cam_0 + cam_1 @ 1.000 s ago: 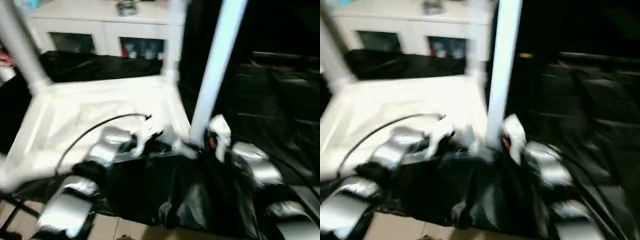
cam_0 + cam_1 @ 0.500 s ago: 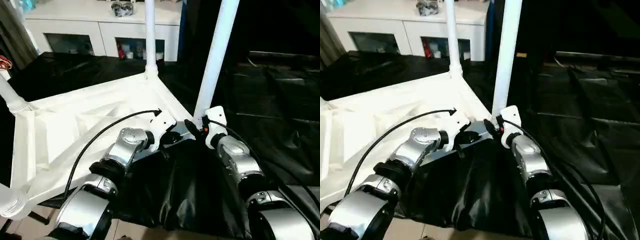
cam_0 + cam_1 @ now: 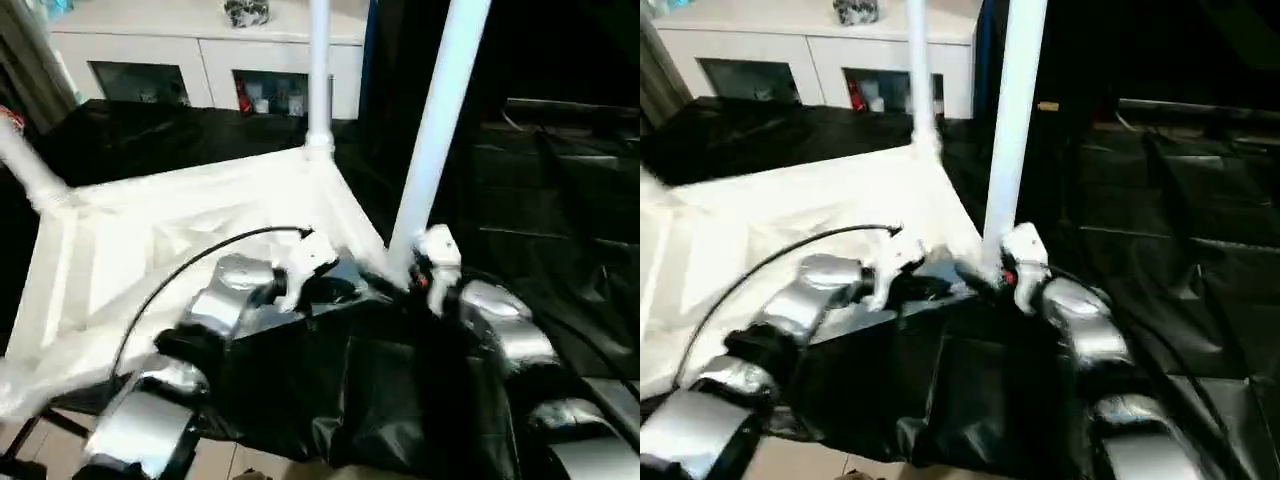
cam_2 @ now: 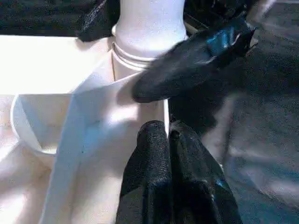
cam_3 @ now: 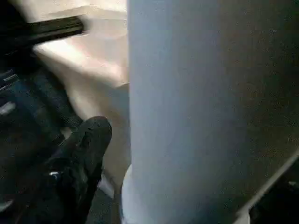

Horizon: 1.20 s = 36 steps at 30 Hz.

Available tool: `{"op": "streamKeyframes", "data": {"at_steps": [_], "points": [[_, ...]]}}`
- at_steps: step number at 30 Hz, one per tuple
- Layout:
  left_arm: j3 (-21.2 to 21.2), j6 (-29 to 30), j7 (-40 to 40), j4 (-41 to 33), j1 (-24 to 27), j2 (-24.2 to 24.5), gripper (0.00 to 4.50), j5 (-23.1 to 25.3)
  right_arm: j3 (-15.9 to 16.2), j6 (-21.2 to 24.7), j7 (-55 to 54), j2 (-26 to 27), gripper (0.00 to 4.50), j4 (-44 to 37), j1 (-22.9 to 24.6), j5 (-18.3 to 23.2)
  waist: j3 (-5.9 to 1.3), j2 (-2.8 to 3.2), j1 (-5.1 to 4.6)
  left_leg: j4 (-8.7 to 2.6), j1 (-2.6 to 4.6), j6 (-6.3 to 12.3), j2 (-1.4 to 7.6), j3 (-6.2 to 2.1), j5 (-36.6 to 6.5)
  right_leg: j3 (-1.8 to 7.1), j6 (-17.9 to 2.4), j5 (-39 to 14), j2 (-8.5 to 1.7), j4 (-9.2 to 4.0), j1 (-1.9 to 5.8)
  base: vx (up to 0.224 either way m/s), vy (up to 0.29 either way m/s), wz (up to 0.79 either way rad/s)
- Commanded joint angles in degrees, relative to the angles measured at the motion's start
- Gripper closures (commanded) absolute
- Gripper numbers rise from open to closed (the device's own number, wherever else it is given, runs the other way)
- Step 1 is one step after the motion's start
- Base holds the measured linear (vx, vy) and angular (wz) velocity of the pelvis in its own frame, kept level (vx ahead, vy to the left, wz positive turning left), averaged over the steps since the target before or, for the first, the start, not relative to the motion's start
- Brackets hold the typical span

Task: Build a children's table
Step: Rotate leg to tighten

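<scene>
Left eye view: unmarked white table (image 3: 180,240)

Both silver forearms reach forward toward frame centre; left tool (image 4: 169,140) pressed closed, right tool (image 3: 412,275) beside it.

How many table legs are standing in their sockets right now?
4 in view: near leg by the right hand, far-corner leg, left-corner leg, and near-left leg. The fourth corner is blurred at the picture's edge.

One tabletop (image 3: 190,250), four legs (image 3: 437,130)
</scene>
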Motion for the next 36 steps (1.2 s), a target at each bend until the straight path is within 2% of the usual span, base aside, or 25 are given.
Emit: {"op": "streamKeyframes", "data": {"at_steps": [1, 3, 5, 8, 15, 20, 23, 25, 26, 28, 30, 31, 33, 36], "points": [[-2.32, -1.73, -4.24, -2.43, -0.75, -1.27, 4.50, -1.29, 4.92, 2.47, 6.48, 0.82, 0.73, -1.26, 1.41, -0.31, -3.03, -0.46, 0.21, -3.29, 0.26, 6.58, 3.75, -1.34, -11.73, 3.07, -14.53, -10.30, -4.33, -3.51, 2.58, 0.000, 0.000, 0.00], [-2.38, -1.29, -7.27, -2.63, -0.97, 0.23, 4.50, -1.32, 6.35, 3.69, 13.00, -1.38, 0.91, -3.70, 2.74, 0.44, -2.94, -0.52, 0.49, -3.36, 0.61, 6.12, 3.77, -1.30, -13.26, 3.14, -14.04, -12.64, -4.30, -3.84, 2.49, 0.000, 0.000, 0.00], [-2.52, -0.97, -8.60, -3.01, -0.94, 1.00, 4.50, -1.37, 7.13, 4.08, 15.44, -2.30, 0.96, -4.66, 3.28, 0.57, -2.87, -0.43, 0.55, -3.53, 0.55, 5.48, 3.88, -1.39, -13.66, 3.22, -13.97, -13.50, -4.35, -3.83, 2.44, 0.000, 0.000, 0.00], [-2.42, -0.75, -9.78, -3.41, -0.84, 1.61, 4.50, -1.53, 7.66, 4.54, 17.53, -3.05, 1.30, -5.65, 3.75, 0.63, -2.98, -0.46, 0.73, -3.55, 0.57, 4.76, 3.91, -1.44, -13.45, 3.27, -14.07, -13.00, -4.46, -3.68, 2.46, 0.000, 0.000, 0.00], [-3.09, 0.60, -14.05, -4.41, -0.43, 3.61, 4.50, -2.04, 9.04, 7.93, 22.34, -4.77, 1.77, -10.29, 5.39, 1.76, -3.24, -0.54, 1.32, -3.23, 0.39, 6.06, 3.86, -1.41, -9.79, 3.22, -14.73, -8.03, -4.43, -3.07, 2.65, 0.000, 0.000, 0.00], [-2.54, 0.27, -11.82, -4.07, -0.39, 2.94, 4.50, -1.59, 9.09, 8.58, 21.62, -4.22, 1.86, -10.65, 5.75, 1.41, -3.14, -0.55, 1.35, -3.34, 0.53, 5.00, 3.87, -1.42, -11.33, 3.21, -14.34, -10.91, -4.51, -3.39, 2.52, 0.000, 0.000, 0.00], [-1.10, -0.31, -3.04, -1.70, -1.72, 0.12, 4.50, -0.44, 7.24, 8.66, 10.09, -1.09, 1.87, -5.80, 3.80, -1.34, -2.98, -0.59, 1.19, -3.48, 0.57, 4.04, 3.84, -1.43, -12.23, 3.24, -13.93, -12.74, -4.52, -3.59, 2.39, 0.000, 0.000, 0.00], [-0.33, -0.38, 3.65, 0.47, -3.04, -1.78, 4.50, 0.74, 6.45, 8.76, 1.02, 0.89, 1.87, -1.53, 1.89, -3.96, -2.66, -0.65, 0.59, -3.75, 0.84, 1.89, 3.49, -1.61, -14.90, 3.16, -12.21, -19.06, -4.63, -4.35, 2.25, 0.000, 0.000, 0.00], [-0.09, -0.11, 6.28, 1.31, -3.61, -2.65, 4.50, 1.19, 6.17, 8.70, -3.12, 1.81, 1.87, 0.20, 1.10, -5.05, -2.62, -0.70, 0.50, -3.74, 0.98, 1.50, 3.42, -1.67, -15.45, 3.17, -11.61, -20.94, -4.75, -4.60, 2.21, 0.000, 0.000, 0.00], [0.45, 0.95, 10.55, 2.57, -4.55, -4.18, 4.50, 1.65, 4.84, 9.63, -10.09, 3.69, 1.88, 2.98, -0.33, -5.60, -2.52, -0.75, -0.04, -3.92, 0.95, 0.76, 3.32, -1.95, -16.44, 3.12, -9.74, -25.00, -4.76, -5.07, 2.20, 0.000, 0.000, 0.00], [1.18, 1.84, 15.00, 3.51, -5.42, -6.01, 4.50, 1.80, 2.82, 10.74, -17.74, 5.95, 1.88, 5.78, -2.03, -5.22, -2.45, -0.60, -0.64, -3.94, 0.98, 0.39, 3.28, -2.00, -17.09, 3.14, -9.47, -25.76, -4.68, -5.15, 1.97, 0.000, 0.000, 0.00], [1.68, 2.61, 17.86, 4.07, -6.02, -7.44, 4.50, 1.74, 1.22, 11.73, -23.02, 7.58, 1.88, 7.95, -3.37, -4.55, -2.54, -0.64, -0.71, -3.95, 0.99, 0.41, 3.21, -2.08, -17.21, 3.04, -9.22, -25.95, -4.61, -5.20, 2.07, 0.000, 0.000, 0.00], [1.90, 2.82, 20.08, 4.47, -6.45, -8.48, 4.50, 1.90, 0.40, 12.09, -26.31, 8.73, 1.88, 9.41, -4.27, -4.24, -2.72, -0.58, -0.85, -3.91, 0.91, 0.76, 3.20, -1.99, -16.52, 3.13, -9.47, -23.57, -4.55, -5.14, 2.04, 0.000, 0.000, 0.00], [2.07, 2.32, 23.02, 5.22, -6.96, -10.38, 4.50, 2.41, 0.39, 10.03, -29.79, 10.82, 1.88, 11.52, -5.53, -5.33, -3.05, -0.55, -0.88, -3.65, 0.55, 1.90, 3.18, -1.75, -14.10, 3.26, -11.22, -16.95, -4.47, -4.44, 2.24, 0.000, 0.000, 0.00]]}}
